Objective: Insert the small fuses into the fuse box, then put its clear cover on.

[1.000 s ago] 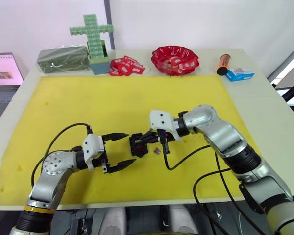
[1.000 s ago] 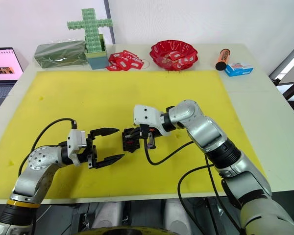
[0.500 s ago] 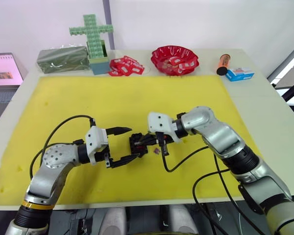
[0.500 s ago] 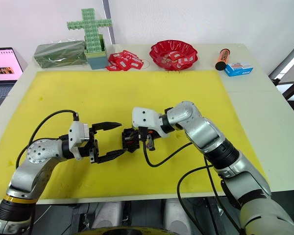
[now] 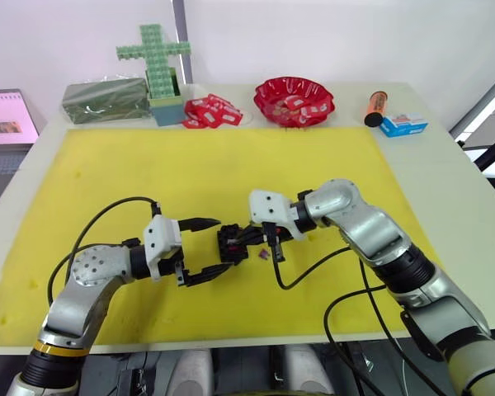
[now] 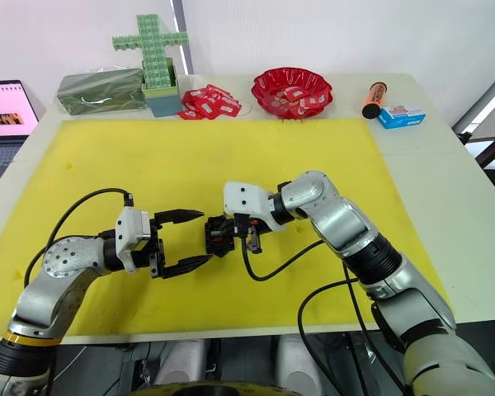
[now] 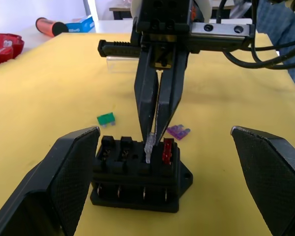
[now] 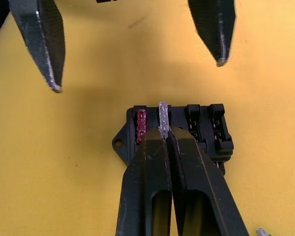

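A yellow mat (image 5: 231, 165) covers a pale table (image 5: 445, 165) against a white wall. The fuse box (image 7: 137, 172) sits mid-mat, red fuse (image 7: 167, 151) seated. The right hand (image 8: 164, 130) is clamped on the grey fuse (image 7: 149, 146) at the next slot. The left hand (image 5: 213, 246), fingers apart, flanks the box. Green fuse (image 7: 106, 118), purple fuse (image 7: 178, 131) and clear cover (image 7: 122, 64) lie to the right of the box. No writing is readable.

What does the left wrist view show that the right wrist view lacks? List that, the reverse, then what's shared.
Left wrist view adds the green plastic fuse and purple fuse loose on the yellow mat, plus the clear rectangular cover. Right wrist view adds nothing I can name. Shared: black slotted fuse box, seated red fuse, right claw shut on the pale grey plastic fuse, left claw open.
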Available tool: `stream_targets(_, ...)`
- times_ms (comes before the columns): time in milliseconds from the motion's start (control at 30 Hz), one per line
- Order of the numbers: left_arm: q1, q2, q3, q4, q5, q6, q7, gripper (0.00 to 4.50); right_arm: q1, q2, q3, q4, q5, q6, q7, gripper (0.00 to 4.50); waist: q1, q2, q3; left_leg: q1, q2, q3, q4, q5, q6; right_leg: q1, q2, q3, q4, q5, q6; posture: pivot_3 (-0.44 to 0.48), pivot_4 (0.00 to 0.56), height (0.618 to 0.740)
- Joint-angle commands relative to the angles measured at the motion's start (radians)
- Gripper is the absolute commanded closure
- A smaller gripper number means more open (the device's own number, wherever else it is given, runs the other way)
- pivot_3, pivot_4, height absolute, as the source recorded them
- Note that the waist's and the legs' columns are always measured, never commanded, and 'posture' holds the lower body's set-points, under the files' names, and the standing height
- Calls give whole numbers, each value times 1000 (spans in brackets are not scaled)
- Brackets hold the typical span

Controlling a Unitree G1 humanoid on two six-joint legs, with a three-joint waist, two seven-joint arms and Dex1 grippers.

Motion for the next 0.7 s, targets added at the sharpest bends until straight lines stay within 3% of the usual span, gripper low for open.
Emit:
stream_targets(33, 6, 7, 21, -9, -12, -23, -7, 19, -21, -3, -10, -6, -6, -5, 4, 4500, 0, 0, 0, 0, 0, 0, 0, 0, 0, 0, 0, 0, 0, 0, 0, 0, 150, 740)
stream_targets(700, -7, 6, 16, 21, -2, -43, -24, 19, -28, -22, -2, -14, -29, -17, 27, 4500, 1, 0, 0, 0, 0, 0, 0, 0, 0, 0, 0, 0, 0, 0, 0, 0, 150, 740)
